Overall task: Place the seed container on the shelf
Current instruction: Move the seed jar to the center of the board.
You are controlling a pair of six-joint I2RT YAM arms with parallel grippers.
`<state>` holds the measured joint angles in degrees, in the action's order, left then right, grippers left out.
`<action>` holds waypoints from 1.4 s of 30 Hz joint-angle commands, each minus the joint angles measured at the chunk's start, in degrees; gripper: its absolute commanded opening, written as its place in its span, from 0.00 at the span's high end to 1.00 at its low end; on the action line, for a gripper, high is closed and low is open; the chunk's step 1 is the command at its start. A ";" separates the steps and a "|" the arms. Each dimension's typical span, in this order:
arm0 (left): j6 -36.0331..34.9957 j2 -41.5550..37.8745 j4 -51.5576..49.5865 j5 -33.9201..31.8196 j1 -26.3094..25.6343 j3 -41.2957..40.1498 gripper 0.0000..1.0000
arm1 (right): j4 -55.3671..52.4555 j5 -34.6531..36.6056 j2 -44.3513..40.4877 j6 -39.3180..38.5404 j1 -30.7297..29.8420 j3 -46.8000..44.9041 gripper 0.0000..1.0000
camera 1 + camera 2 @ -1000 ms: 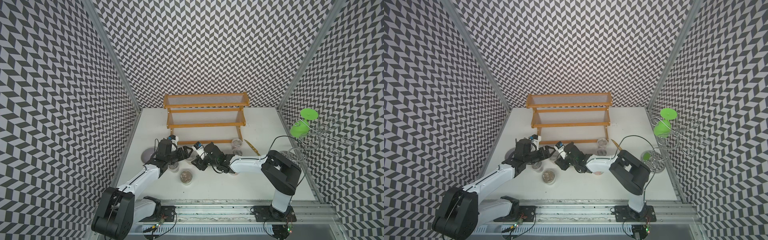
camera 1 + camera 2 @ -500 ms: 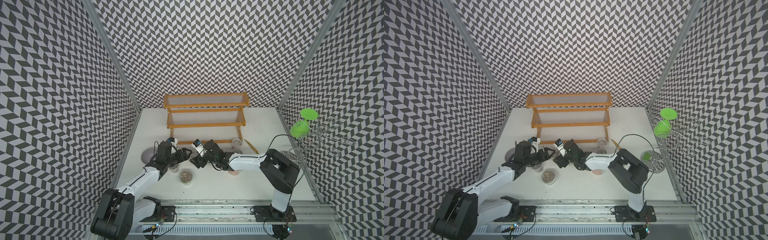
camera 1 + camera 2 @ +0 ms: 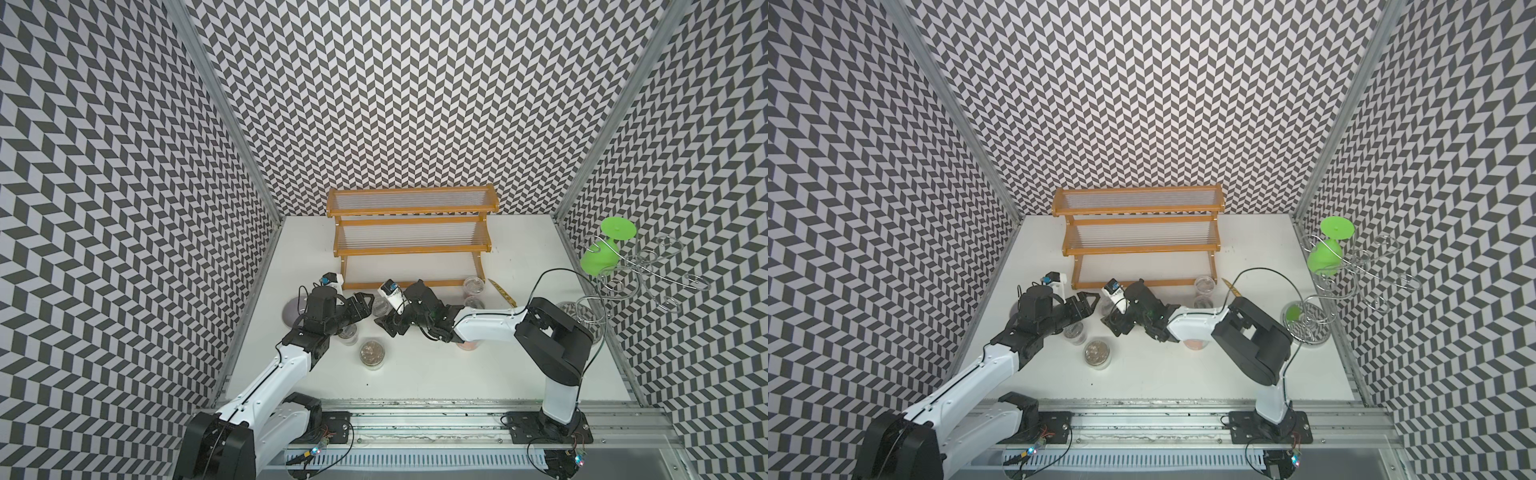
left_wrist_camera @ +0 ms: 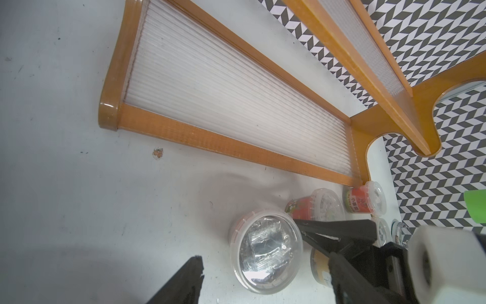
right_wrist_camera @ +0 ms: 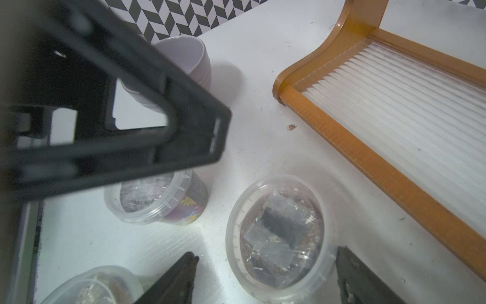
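Note:
The seed container (image 3: 380,306) (image 3: 1106,306) is a clear lidded cup standing on the white table in front of the shelf (image 3: 411,249) (image 3: 1140,249). The shelf is a stepped orange-brown rack with pale ribbed tiers. My left gripper (image 3: 365,305) (image 4: 265,279) is open, and the container (image 4: 267,252) sits just ahead of its spread fingers without touching them. My right gripper (image 3: 386,320) (image 5: 265,273) comes from the opposite side, also open. The container (image 5: 278,234) stands between its two fingertips, with a gap on one side.
More lidded cups stand around: one with seeds (image 3: 372,353), one under the left arm (image 3: 348,332), two by the shelf's right foot (image 3: 473,286). A purple bowl (image 3: 293,311) sits at the left. A wire stand with a green glass (image 3: 598,257) is at the right.
My right gripper's jaws have spread wider around the container. Both grippers have shifted only slightly, and the container stays on the table.

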<state>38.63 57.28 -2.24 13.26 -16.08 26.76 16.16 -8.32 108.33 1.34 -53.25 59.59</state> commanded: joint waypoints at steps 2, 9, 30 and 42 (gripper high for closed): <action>-0.88 0.70 -1.11 -0.89 0.43 0.98 0.21 | 3.62 -1.93 2.20 -0.17 -0.41 1.68 0.17; -1.54 2.04 -0.71 -0.05 0.87 1.78 0.23 | 2.69 0.98 1.97 2.15 -0.43 1.73 0.18; -3.24 9.71 3.16 5.38 2.01 2.78 0.32 | -0.20 1.18 5.11 0.88 -0.36 3.38 0.24; -5.49 15.87 1.46 5.66 2.04 5.88 0.46 | 2.86 0.31 1.44 -0.73 -0.19 0.14 0.15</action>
<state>34.35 72.14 0.01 18.94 -14.31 30.68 15.75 -7.73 112.73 1.19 -53.45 61.14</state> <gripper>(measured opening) 0.542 0.846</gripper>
